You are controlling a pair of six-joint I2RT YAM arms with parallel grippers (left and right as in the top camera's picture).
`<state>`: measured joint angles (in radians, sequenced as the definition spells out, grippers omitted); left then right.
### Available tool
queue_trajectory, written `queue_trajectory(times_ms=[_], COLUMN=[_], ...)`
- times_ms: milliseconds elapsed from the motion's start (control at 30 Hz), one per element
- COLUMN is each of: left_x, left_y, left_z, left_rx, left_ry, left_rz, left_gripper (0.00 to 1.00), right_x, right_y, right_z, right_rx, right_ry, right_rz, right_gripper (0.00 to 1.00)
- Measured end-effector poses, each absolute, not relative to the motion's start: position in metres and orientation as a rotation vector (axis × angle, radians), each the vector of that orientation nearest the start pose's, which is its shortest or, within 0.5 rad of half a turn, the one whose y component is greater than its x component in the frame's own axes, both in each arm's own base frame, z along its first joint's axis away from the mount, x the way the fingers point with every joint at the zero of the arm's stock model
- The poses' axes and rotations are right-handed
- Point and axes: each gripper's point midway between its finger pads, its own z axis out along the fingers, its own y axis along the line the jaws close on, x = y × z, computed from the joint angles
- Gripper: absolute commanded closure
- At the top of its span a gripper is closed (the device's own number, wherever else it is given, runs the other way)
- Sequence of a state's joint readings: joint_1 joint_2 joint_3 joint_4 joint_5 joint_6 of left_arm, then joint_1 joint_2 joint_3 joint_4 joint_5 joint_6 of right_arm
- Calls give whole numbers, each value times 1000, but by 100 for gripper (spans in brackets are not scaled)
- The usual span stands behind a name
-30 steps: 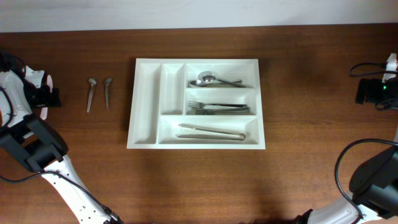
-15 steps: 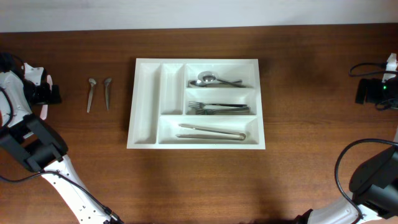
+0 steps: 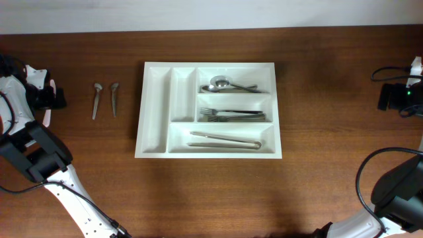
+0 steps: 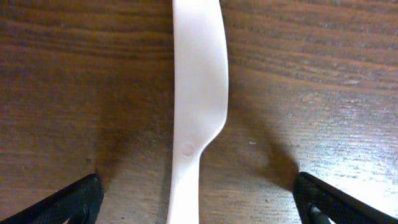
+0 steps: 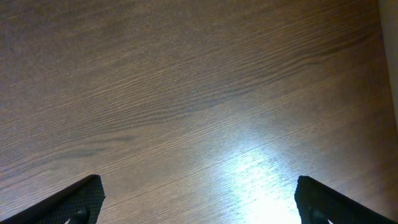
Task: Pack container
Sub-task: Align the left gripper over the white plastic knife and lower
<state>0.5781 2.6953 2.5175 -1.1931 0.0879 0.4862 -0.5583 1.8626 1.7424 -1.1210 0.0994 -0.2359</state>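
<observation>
The white container (image 3: 153, 106) lies at the table's middle. Its long compartments hold spoons (image 3: 228, 84), forks (image 3: 231, 115) and long metal pieces (image 3: 225, 139); the two narrow upright compartments look empty. Two small metal spoons (image 3: 106, 99) lie on the wood left of it. My left gripper (image 3: 53, 99) is at the far left edge, open, low over a white plastic knife (image 4: 199, 81) that lies on the table between its jaws (image 4: 199, 208). My right gripper (image 3: 396, 98) is at the far right, open (image 5: 199, 199) over bare wood.
My left arm's base (image 3: 33, 155) stands at the front left and my right arm's base (image 3: 396, 192) at the front right. A black cable (image 3: 386, 71) runs along the far right edge.
My left gripper has shifted slightly toward the far edge of the table. Nothing else has moved.
</observation>
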Motion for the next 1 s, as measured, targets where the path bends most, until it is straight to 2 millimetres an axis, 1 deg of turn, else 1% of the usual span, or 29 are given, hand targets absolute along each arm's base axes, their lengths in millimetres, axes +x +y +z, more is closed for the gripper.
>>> queue_trajectory(times_ms=[100, 200, 333, 367, 433, 467, 533, 567, 600, 733, 833, 900, 1000], left_x=[477, 478, 478, 478, 478, 477, 477, 477, 477, 476, 476, 475, 475], left_y=[293, 293, 293, 293, 292, 292, 292, 292, 292, 292, 292, 292, 291], left_z=[2, 3, 3, 3, 2, 2, 2, 2, 2, 2, 2, 2, 1], left_rx=[-120, -116, -115, -115, -112, -111, -113, -113, -108, -106, -107, -106, -106], left_ry=[2917, 2913, 2912, 2913, 2916, 2917, 2918, 2918, 2919, 2924, 2926, 2927, 2930], left_rz=[36, 36, 35, 35, 34, 34, 33, 34, 34, 35, 33, 33, 31], left_gripper=[0, 9, 11, 16, 18, 21, 31, 38, 42, 43, 48, 56, 61], right_x=[352, 352, 352, 352, 352, 352, 352, 352, 352, 352, 352, 352, 352], right_y=[-240, -240, -240, -240, -240, -240, -240, -240, -240, -240, -240, -240, -240], right_z=[165, 165, 165, 165, 165, 165, 165, 165, 165, 165, 165, 165, 165], right_rx=[482, 483, 482, 482, 482, 483, 483, 482, 482, 482, 482, 483, 482], right_ry=[2818, 2818, 2818, 2818, 2818, 2818, 2818, 2818, 2818, 2818, 2818, 2818, 2818], right_rz=[-315, -315, -315, -315, -315, -315, -315, -315, -315, -315, -315, -315, -315], right_gripper=[1, 1, 1, 1, 1, 1, 1, 1, 1, 1, 1, 1, 1])
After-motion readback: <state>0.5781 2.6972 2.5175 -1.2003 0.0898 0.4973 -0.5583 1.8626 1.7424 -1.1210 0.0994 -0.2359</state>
